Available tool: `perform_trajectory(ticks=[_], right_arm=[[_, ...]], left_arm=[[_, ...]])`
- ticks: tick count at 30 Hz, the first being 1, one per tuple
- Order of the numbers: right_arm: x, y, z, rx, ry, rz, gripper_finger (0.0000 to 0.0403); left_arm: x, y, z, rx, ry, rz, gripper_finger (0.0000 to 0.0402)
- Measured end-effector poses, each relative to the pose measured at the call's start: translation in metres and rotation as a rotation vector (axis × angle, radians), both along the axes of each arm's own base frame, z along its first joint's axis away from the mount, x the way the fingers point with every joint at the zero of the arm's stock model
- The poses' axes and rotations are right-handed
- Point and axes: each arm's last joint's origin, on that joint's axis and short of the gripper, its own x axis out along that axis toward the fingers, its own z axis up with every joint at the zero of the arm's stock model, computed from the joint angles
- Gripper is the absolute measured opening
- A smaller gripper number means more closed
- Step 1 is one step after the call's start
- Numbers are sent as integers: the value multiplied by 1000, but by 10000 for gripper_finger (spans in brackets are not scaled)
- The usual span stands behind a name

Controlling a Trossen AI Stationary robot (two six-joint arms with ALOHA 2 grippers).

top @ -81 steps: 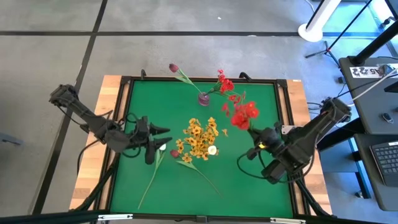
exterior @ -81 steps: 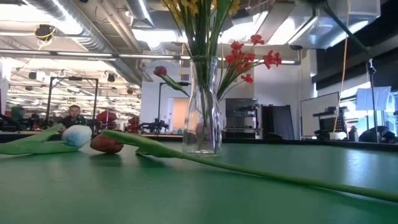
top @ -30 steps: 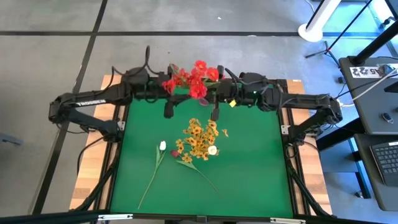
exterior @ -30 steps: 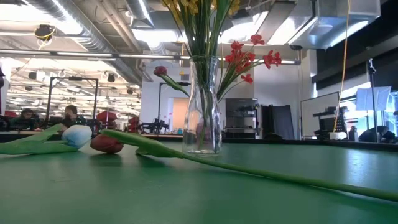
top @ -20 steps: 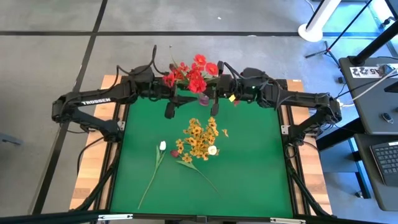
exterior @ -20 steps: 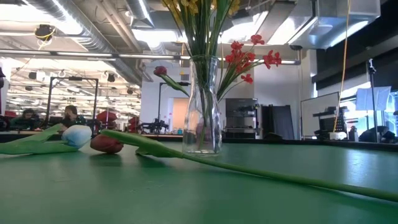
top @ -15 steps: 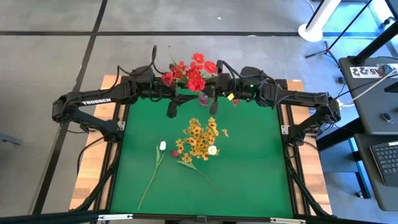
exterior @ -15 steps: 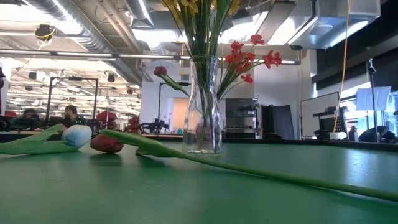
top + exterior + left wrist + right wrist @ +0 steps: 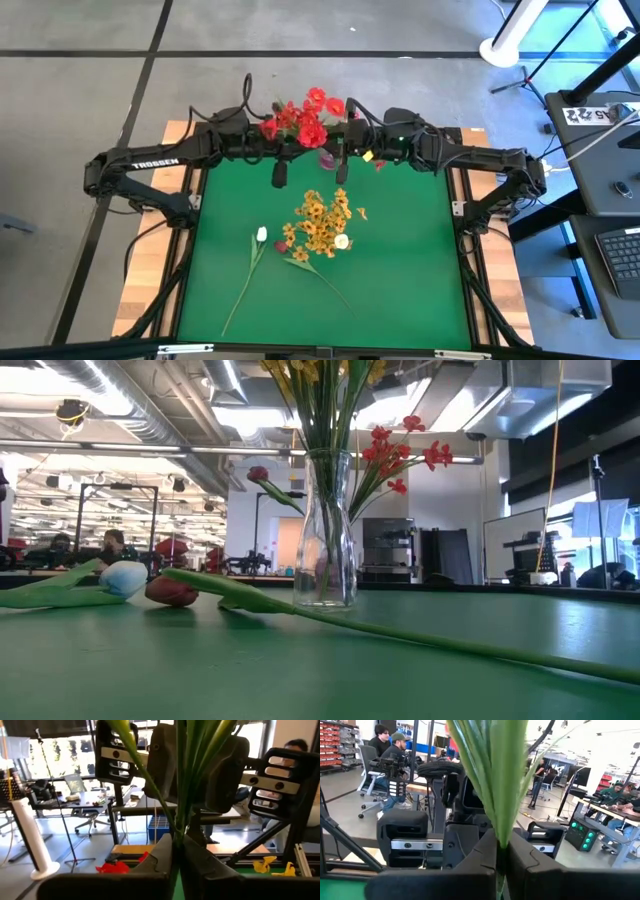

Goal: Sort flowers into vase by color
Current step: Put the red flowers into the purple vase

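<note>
A bunch of red flowers (image 9: 305, 113) stands upright over the table's far edge, its green stems (image 9: 182, 795) between both grippers. My left gripper (image 9: 292, 150) and my right gripper (image 9: 333, 150) face each other, each shut on the stems. A small vase (image 9: 327, 158) shows just below them; the stems' lower ends are hidden. A glass vase (image 9: 325, 530) with yellow flowers (image 9: 320, 220) stands mid-table. A white bud (image 9: 261, 235) and a maroon bud (image 9: 281, 245) lie on the green mat by their stems. My left gripper pinches the red bunch's green stems (image 9: 179, 827) between its two fingers, coming level from the table's left and across the stems. The stems rise upright above the fingers. My right gripper pinches the same stems (image 9: 501, 837) between its two fingers, level from the table's right, across them; leaves and stems stand upright above the fingers.
Red sprigs (image 9: 400, 455) and a maroon bud (image 9: 258, 474) show behind the glass vase in the low view. Another white blossom (image 9: 342, 241) sits beside the yellow cluster. The green mat (image 9: 400, 270) has free room on its right half. People sit in the room behind.
My left gripper has edged toward the table's right, closer to the right gripper. The red bunch has been lifted and carried from the table's right side to the middle of the far edge and stays upright. The flowers lying on the mat have kept still.
</note>
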Motion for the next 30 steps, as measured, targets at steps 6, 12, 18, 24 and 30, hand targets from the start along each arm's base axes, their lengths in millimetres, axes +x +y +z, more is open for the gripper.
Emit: perform_trajectory(ticks=[6,12,18,24,30], right_arm=[[-11,0,1,-10,81,-78,95],[-47,3,14,-6,172,-120,204],[-86,4,10,82,377,-239,254],[-105,18,-30,164,395,-236,230],[-129,39,-87,198,274,-225,197]], left_arm=[[-3,-2,-1,-12,22,86,8],[-15,4,6,-12,19,144,8],[-33,14,5,-14,38,204,7],[-48,20,-22,-32,-48,209,7],[-51,30,-77,-68,-141,234,7]])
